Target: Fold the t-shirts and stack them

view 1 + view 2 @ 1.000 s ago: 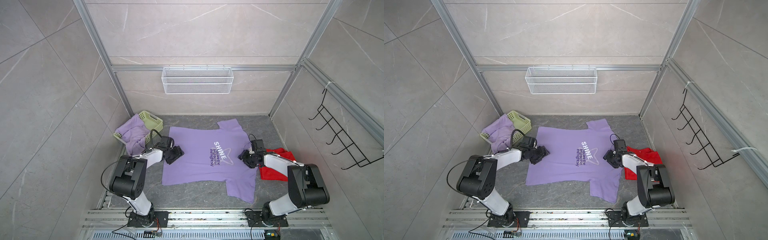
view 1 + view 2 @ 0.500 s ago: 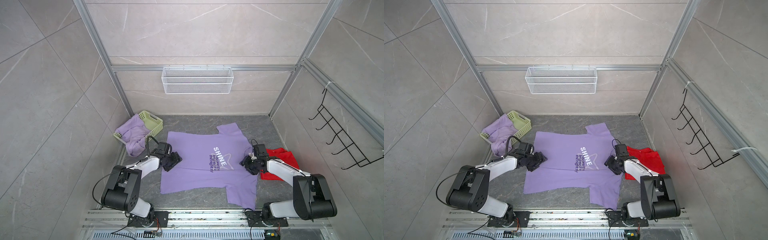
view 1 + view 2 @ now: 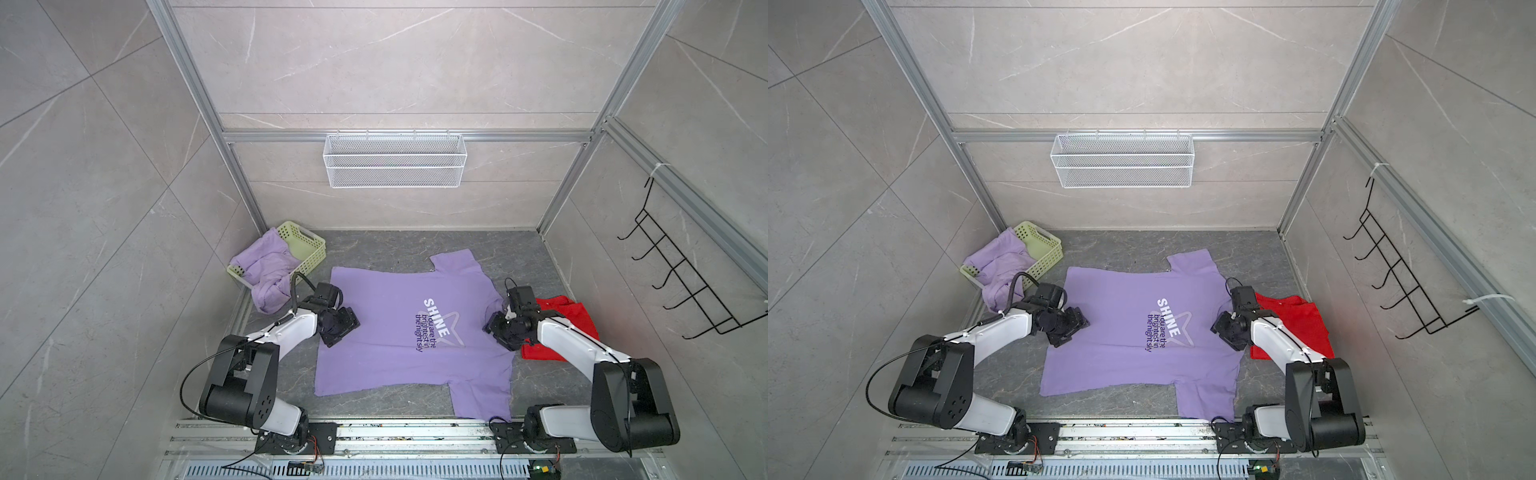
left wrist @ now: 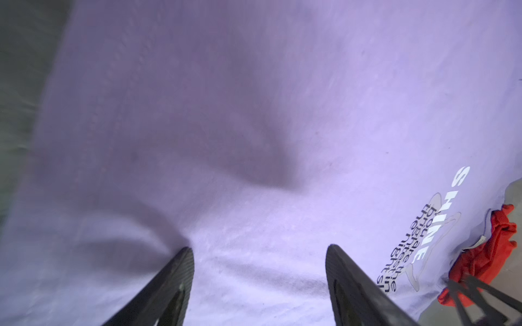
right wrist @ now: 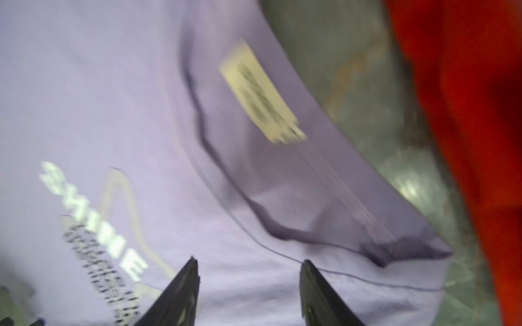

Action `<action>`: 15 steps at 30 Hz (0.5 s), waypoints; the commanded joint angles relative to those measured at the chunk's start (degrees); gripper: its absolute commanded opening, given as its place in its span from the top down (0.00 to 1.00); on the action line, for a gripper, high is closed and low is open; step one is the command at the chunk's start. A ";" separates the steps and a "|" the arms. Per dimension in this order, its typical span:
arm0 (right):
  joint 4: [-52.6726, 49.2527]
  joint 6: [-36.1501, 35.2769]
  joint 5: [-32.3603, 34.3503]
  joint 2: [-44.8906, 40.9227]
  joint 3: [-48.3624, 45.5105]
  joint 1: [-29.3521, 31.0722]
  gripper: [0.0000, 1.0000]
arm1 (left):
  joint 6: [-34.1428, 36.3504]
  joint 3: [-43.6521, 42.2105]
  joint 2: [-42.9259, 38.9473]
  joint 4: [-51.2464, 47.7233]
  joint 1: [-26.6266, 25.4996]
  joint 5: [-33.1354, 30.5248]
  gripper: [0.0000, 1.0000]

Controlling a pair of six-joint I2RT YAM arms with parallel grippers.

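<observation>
Cotton, soft and light: in both top views the SHINE t-shirt [image 3: 390,332] lies spread flat on the grey table [image 3: 395,245], with its neck toward the right arm and its hem toward the left. I judge it will sag and crease wherever it is unsupported, so the best holds are pinches at hem corners or shoulder seams, both arms lifting together. The left gripper [image 3: 343,326] sits on the hem edge. The right gripper [image 3: 496,330] is at the neck, beside a red cloth [image 3: 561,316]. A second lilac t-shirt [image 3: 266,266] spills crumpled from the green basket [image 3: 307,245]. Compared with a second ago, the shirt has slid toward the robot's base, its near sleeve now reaching the table's front edge, and both arms have drawn back with it

Left wrist view: the jaws stand apart and the fingertips [image 4: 180,265] press onto the lilac fabric, dimpling it, with nothing pinched between them

Right wrist view, blurred: the jaws are likewise spread, just short of the collar [image 5: 214,158] and its pale label [image 5: 260,93], with no cloth clamped
</observation>
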 commanded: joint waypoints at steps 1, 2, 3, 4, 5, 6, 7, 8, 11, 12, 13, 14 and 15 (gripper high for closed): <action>1.84 -3.99 2.31 2.12 8.46 0.11 0.41 | 5.71 9.22 -0.66 -4.55 0.14 -1.61 0.24; 2.66 -4.10 3.16 3.67 10.94 0.15 0.41 | 6.70 11.61 0.21 -4.97 0.24 -1.68 0.24; 3.47 -4.10 3.94 5.17 12.97 0.13 0.41 | 7.55 13.69 1.11 -5.23 0.20 -1.85 0.24; 4.54 -4.17 4.60 7.40 15.37 0.11 0.41 | 8.46 15.88 2.62 -5.32 0.24 -2.17 0.24; 5.30 -4.26 5.11 10.05 18.24 0.08 0.41 | 9.54 18.10 4.42 -5.54 0.23 -2.74 0.24; 5.74 -4.53 5.86 12.82 21.24 0.13 0.41 | 10.49 20.46 6.48 -5.78 0.25 -3.78 0.24; 6.39 -4.55 6.25 15.11 23.52 0.10 0.41 | 11.21 22.67 8.34 -6.10 0.40 -4.61 0.24; 7.70 -4.46 6.30 17.76 25.91 0.20 0.41 | 12.18 25.29 10.82 -6.44 0.48 -5.07 0.24; 9.32 -4.28 5.66 24.66 33.06 0.02 0.41 | 14.28 32.50 17.73 -5.70 0.80 -6.83 0.24; 9.54 -4.17 5.37 26.44 35.06 0.01 0.41 | 14.66 34.74 19.80 -5.35 0.86 -6.97 0.24; 9.87 -3.69 4.88 28.61 37.04 -0.02 0.41 | 14.90 37.20 22.14 -5.00 1.11 -7.30 0.24; 10.17 -3.46 4.38 30.55 38.99 -0.03 0.41 | 15.06 39.53 24.54 -4.69 1.41 -7.05 0.24; 10.07 -3.08 4.36 32.45 40.78 0.03 0.41 | 15.09 41.99 26.91 -4.49 1.68 -6.84 0.24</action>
